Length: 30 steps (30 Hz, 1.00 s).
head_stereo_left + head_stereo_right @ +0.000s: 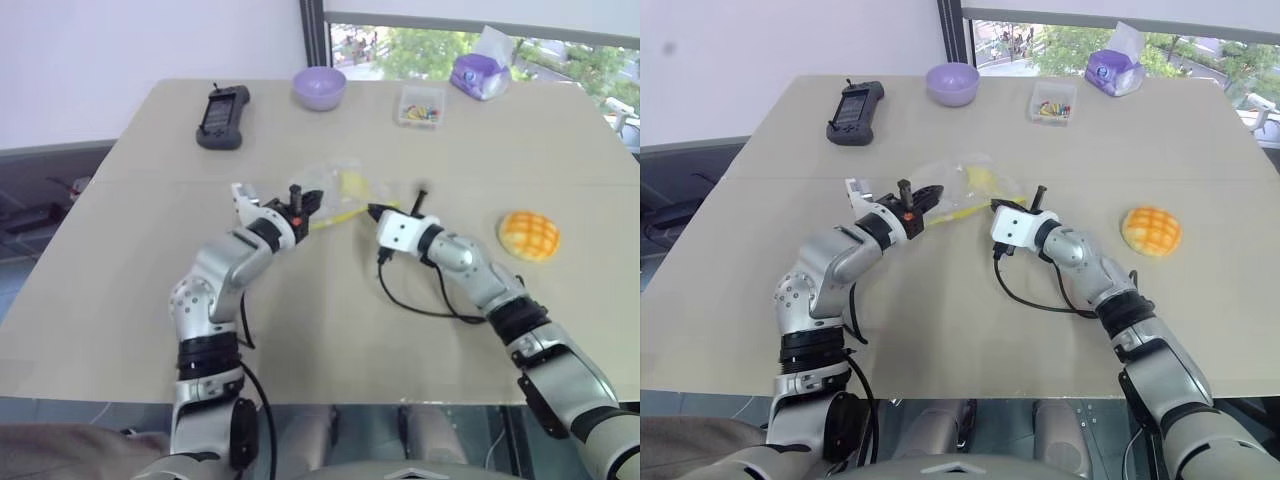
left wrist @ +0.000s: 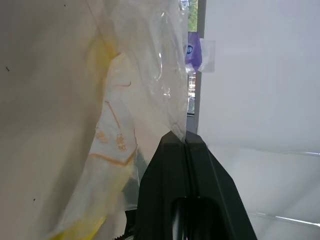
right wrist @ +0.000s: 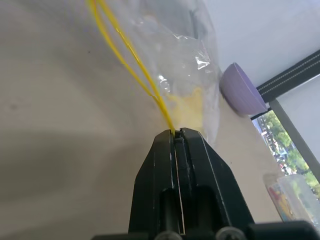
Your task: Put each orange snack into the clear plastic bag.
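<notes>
Crinkly clear plastic bag (image 1: 335, 192) hangs just above centre of the frame, stretched between two pincers; something pale yellow shows inside it. The left pincer (image 2: 185, 141) is clamped on its film, the right pincer (image 3: 175, 133) closed on its yellow seal strip (image 3: 131, 67). One orange snack (image 1: 529, 235) sits right of centre on the surface (image 1: 120, 280). At upper centre stand a lilac bowl (image 1: 319, 87) and a small clear box (image 1: 421, 106) of colourful bits.
</notes>
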Motion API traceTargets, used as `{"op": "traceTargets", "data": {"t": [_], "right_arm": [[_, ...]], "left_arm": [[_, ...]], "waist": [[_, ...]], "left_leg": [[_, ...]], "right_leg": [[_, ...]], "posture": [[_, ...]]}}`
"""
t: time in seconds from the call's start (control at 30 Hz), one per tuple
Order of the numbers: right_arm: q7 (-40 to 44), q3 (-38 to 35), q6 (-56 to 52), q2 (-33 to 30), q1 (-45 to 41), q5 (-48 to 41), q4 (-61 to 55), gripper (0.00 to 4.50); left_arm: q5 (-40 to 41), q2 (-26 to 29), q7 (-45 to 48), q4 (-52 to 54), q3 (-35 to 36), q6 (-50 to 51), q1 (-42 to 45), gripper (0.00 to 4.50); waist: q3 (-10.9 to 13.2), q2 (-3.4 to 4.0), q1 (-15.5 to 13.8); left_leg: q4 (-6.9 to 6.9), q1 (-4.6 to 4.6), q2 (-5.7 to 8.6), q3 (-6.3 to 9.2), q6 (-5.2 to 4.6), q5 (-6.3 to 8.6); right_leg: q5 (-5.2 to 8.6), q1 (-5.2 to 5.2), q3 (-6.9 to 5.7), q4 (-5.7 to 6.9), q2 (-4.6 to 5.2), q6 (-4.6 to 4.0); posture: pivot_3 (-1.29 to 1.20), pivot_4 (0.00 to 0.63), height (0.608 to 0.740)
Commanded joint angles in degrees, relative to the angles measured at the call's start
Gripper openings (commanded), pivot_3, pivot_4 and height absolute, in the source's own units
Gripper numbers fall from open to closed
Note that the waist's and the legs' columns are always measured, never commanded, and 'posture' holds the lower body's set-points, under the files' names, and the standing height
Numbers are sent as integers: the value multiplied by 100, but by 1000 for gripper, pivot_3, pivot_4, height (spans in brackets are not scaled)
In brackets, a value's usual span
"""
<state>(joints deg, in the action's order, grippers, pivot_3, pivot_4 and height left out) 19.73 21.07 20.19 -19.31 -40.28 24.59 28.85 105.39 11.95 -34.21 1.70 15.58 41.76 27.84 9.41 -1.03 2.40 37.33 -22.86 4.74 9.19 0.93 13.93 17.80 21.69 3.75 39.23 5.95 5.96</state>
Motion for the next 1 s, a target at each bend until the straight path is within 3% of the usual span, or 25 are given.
{"op": "traceTargets", "data": {"t": [0.03, 0.07, 0.17, 0.27, 0.4, 0.57, 0.73, 0.8, 1.0], "right_arm": [[193, -211, -35, -176, 4, -172, -531, 47], [233, -232, -50, -229, 26, -183, -613, 47], [356, -286, -131, -347, 76, -223, -800, 0], [496, -330, -226, -432, 137, -263, -1003, 0], [648, -371, -386, -500, 167, -322, -1182, 0], [672, -364, -487, -487, 54, -316, -1085, 0], [666, -298, -555, -376, -78, -295, -957, 0], [667, -280, -571, -333, -123, -277, -919, 0], [680, -259, -612, -276, -163, -268, -885, 0]], "left_arm": [[-1056, 528, 1039, 510, -289, 270, -88, 0], [-1250, 636, 1301, 591, -342, 317, -135, 0], [-1610, 759, 1714, 661, -371, 342, -201, 831], [-2370, 1155, 2255, 816, -472, 394, -325, 2165], [-3483, 1961, 3642, 1458, -604, 216, -705, 2165], [-5767, 3295, 5732, 2414, -1461, -907, -1367, 2165], [-7659, 3865, 6728, 2397, -2184, -1974, -1482, 2165], [-8211, 3947, 6842, 2338, -2431, -2086, -1372, 2165], [-9386, 3462, 6629, 2059, -2749, -2505, -1056, 2165]], "waist": [[1, 1, 11], [1, 1, 10], [1, 1, 2], [1, 1, 12], [3, 4, 38], [7, 11, 11], [13, 18, -10], [14, 20, -4], [17, 22, -1]], "left_leg": [[-1, -2, 0, 1, 0, 0], [-6, -1, 0, 1, 0, 0], [-12, -1, 0, 10, 0, 0], [-15, -1, 0, 12, 0, 0], [-29, -1, -4, 11, 0, 0], [-48, 0, -5, 5, 0, 0], [-67, 0, -5, -5, 0, 0], [-71, 1, -8, -4, 0, 0], [-80, 1, -7, 9, 0, 0]], "right_leg": [[0, 2, 0, 0, 0, 0], [0, 2, 3, -2, -1, 0], [0, 3, 2, -10, -1, 0], [0, 3, 2, -12, -1, 0], [0, 8, 4, -17, -3, -1], [1, 9, 4, -35, -2, -2], [2, 15, 3, -40, -1, -4], [1, 18, 1, -37, -3, -4], [1, 21, 3, -39, -1, -4]], "posture": [[0, 150, 740], [0, 150, 740], [0, 150, 740], [0, 150, 740], [0, 150, 740], [0, 150, 740], [0, 150, 740], [0, 150, 740], [0, 150, 740]]}}
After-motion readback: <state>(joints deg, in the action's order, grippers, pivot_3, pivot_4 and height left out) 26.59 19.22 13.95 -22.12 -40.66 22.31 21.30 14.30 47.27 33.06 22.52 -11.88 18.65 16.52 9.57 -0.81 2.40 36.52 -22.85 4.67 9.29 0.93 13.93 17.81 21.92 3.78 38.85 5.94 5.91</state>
